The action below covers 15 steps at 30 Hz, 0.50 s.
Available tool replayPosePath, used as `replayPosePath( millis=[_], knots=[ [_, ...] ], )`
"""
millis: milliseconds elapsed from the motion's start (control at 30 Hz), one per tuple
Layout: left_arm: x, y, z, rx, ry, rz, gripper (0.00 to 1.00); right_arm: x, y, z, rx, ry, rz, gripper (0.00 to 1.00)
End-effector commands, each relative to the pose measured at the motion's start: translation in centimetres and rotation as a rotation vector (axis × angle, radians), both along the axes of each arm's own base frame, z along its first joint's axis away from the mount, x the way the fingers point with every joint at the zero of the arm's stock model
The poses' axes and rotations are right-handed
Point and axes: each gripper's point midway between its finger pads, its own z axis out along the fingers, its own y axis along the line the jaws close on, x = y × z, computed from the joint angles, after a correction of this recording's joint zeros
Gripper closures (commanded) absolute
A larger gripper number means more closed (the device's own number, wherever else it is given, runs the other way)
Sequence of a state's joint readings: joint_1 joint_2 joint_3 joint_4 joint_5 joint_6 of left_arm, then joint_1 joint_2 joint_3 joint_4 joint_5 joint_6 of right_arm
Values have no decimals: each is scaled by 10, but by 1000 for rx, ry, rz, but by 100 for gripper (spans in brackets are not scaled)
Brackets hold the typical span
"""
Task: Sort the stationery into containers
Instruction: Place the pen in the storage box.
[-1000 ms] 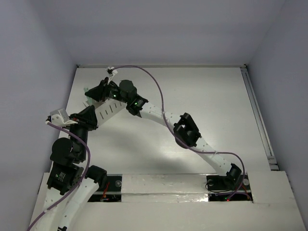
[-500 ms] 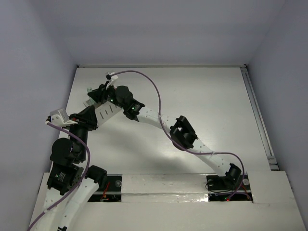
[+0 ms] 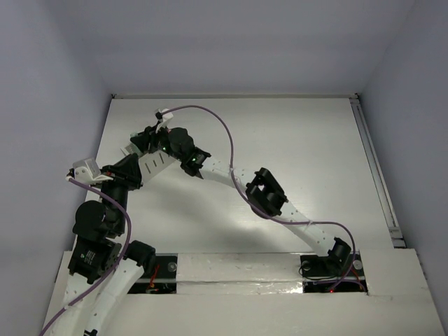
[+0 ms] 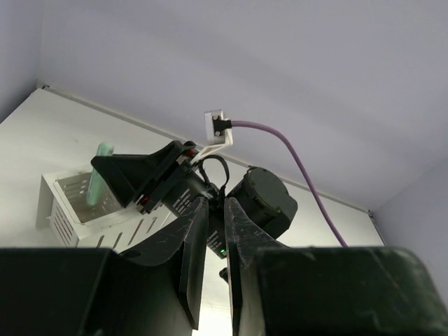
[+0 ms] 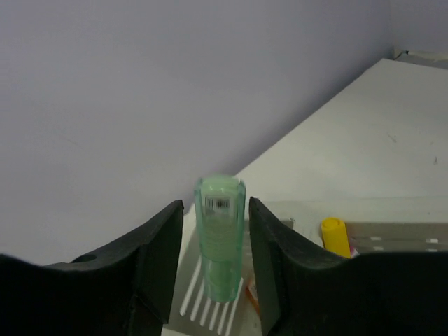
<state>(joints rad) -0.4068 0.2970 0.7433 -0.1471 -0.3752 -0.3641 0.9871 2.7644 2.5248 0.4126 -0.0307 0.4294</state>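
- Right now the green piece (image 5: 220, 238) stands upright, loose between the open fingers (image 5: 155, 259) of the right gripper (image 5: 217, 224), with a barcode label near its top.
- Its lower end sits against the slotted wall of the box (image 5: 203, 302). I cannot tell whether they touch.
- A yellow cap (image 5: 334, 236) pokes up just beside the gripper, on the box side.
- From the left wrist I see the green piece over the box, though I cannot tell which compartment it is above.
- My left gripper (image 4: 215, 238) holds nothing. Its fingers are drawn almost together, leaving a sliver of gap, and it points at the right arm's wrist.
- From above, the box lies near the table's (image 3: 294, 140) far-left corner, with both arms reaching towards it and a purple cable (image 3: 227, 133) arching over the right arm.
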Motion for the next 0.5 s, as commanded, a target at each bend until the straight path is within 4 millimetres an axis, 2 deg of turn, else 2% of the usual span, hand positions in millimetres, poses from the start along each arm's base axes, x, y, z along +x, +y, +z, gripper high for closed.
replayPosePath(
  millis=[0,167,200,300,333,367,467],
  knots=[
    [-2,2,14,-15,-45,5,87,-12,-1,40,61,-83,14,51],
    [-3,1,14,-16,-49,0,87,-19,-6,64,83,-122,32,36],
    [-2,1,14,-16,-47,4,87,-27,-3,68,86,-133,47,33],
    [0,-2,11,-8,-37,-11,87,-33,-5,86,99,-160,69,31],
    [-1,-2,12,-9,-42,-11,87,-38,-10,105,129,-182,77,31],
    [-2,1,14,-14,-49,-1,87,-40,-10,98,117,-172,86,31],
    [0,2,12,-10,-38,12,87,-48,-19,115,131,-198,97,31]
  ],
)
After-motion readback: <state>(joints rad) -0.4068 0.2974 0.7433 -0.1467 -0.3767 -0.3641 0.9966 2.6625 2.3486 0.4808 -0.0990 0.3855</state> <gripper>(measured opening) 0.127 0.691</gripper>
